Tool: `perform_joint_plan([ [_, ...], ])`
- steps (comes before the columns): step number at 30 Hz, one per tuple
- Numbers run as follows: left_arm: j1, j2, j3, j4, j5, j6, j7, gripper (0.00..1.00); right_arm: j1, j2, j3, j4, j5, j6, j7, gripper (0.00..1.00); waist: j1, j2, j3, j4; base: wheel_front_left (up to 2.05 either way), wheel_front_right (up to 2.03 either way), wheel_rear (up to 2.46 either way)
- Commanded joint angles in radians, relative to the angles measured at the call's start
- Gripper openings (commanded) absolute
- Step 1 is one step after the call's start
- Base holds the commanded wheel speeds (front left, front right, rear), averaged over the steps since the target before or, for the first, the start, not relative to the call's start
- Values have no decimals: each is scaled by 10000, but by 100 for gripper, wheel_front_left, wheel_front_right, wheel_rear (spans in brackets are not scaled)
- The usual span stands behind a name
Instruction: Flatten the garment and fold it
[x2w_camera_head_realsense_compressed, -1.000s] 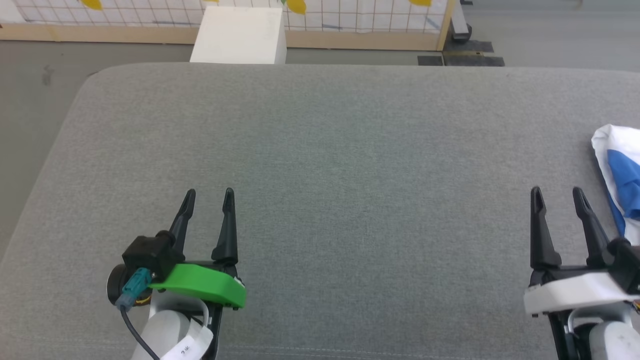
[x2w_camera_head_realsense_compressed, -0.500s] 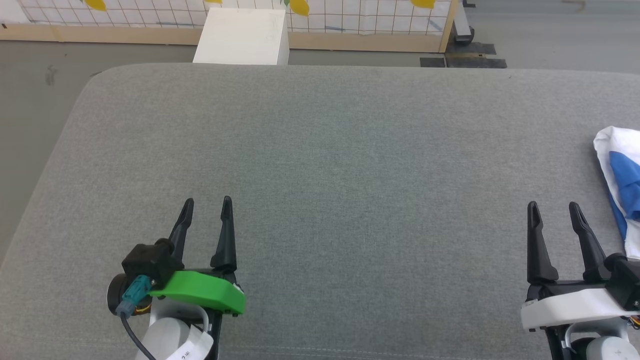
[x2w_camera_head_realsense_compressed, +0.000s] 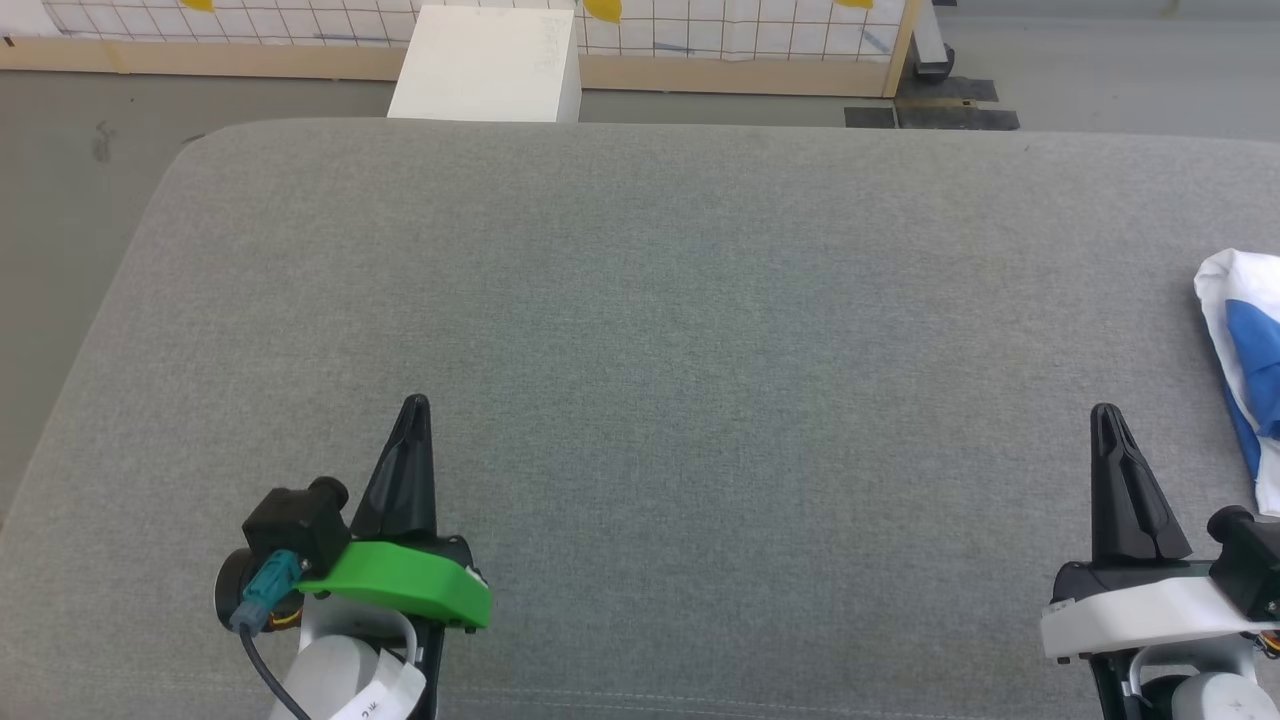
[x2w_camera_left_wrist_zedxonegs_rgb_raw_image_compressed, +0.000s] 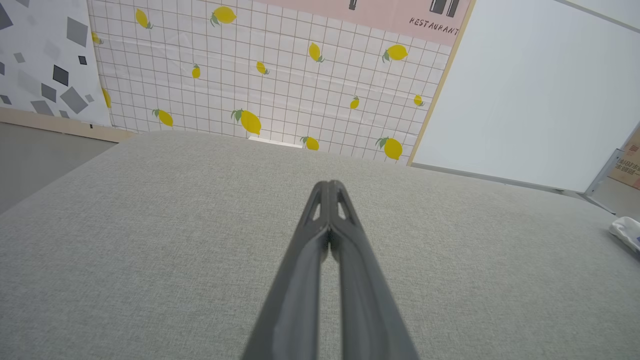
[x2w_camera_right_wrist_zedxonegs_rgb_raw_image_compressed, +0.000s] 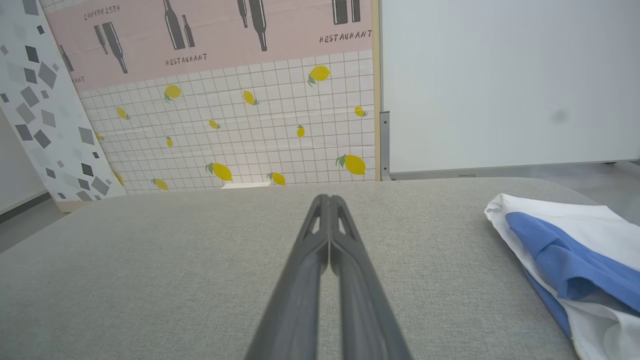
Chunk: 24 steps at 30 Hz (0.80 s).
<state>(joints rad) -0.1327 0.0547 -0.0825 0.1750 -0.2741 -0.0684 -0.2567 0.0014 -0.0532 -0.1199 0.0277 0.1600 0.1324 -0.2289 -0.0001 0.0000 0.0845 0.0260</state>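
— What has been changed since a second ago?

— Both pairs of fingers have been brought together. The left gripper (x2w_camera_head_realsense_compressed: 415, 405) and the right gripper (x2w_camera_head_realsense_compressed: 1105, 412) were spread before; each is now pinched to a single point, and nothing is held in either.

— Where is the garment found?

— The garment (x2w_camera_head_realsense_compressed: 1245, 360) is laid crumpled at the right end of the grey cushion (x2w_camera_head_realsense_compressed: 650, 300). It is white with blue folds, and it lies near the right gripper, on its right, untouched by it. In the head view it is cut off by the frame. From the right wrist, a blue fold lying over white cloth is shown more fully. From the left wrist, only a small white corner is made out, far to the right.

— What else is seen around?

— A white box (x2w_camera_head_realsense_compressed: 485, 60) is set on the floor (x2w_camera_head_realsense_compressed: 70, 150) behind the cushion's far edge. In the wrist views a lemon-patterned panel (x2w_camera_left_wrist_zedxonegs_rgb_raw_image_compressed: 260, 75) and a plain white board (x2w_camera_right_wrist_zedxonegs_rgb_raw_image_compressed: 500, 80) are shown upright beyond it.

— How much room is left?

— A wide stretch of grey fabric is left open between and ahead of the grippers. The cushion's rounded far-left corner is kept well apart from the left gripper, and a stitched seam is seen running along the near edge under both wrists.
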Motion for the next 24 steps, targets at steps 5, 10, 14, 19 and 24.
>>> perform_joint_plan([
  [5,1,0,0,-1,1,0,1,0,0,0,-1,0,-1,0,1,0,1,0,-2,-1,0,0,0],
  [10,20,-1,11,-27,42,10,41,0,0,0,11,-4,-26,0,35,0,1,0,-16,-6,0,0,0],
  [14,62,-2,37,-82,128,32,122,0,-1,1,49,-13,-77,-1,107,0,1,0,-42,-14,0,0,0],
  [19,115,-4,70,-152,238,59,225,0,-1,3,97,-24,-141,-1,199,0,1,0,-76,-24,0,0,0],
  [24,166,-6,102,-219,343,86,323,0,-2,4,144,-35,-202,-2,287,0,1,0,-108,-34,0,0,0],
])
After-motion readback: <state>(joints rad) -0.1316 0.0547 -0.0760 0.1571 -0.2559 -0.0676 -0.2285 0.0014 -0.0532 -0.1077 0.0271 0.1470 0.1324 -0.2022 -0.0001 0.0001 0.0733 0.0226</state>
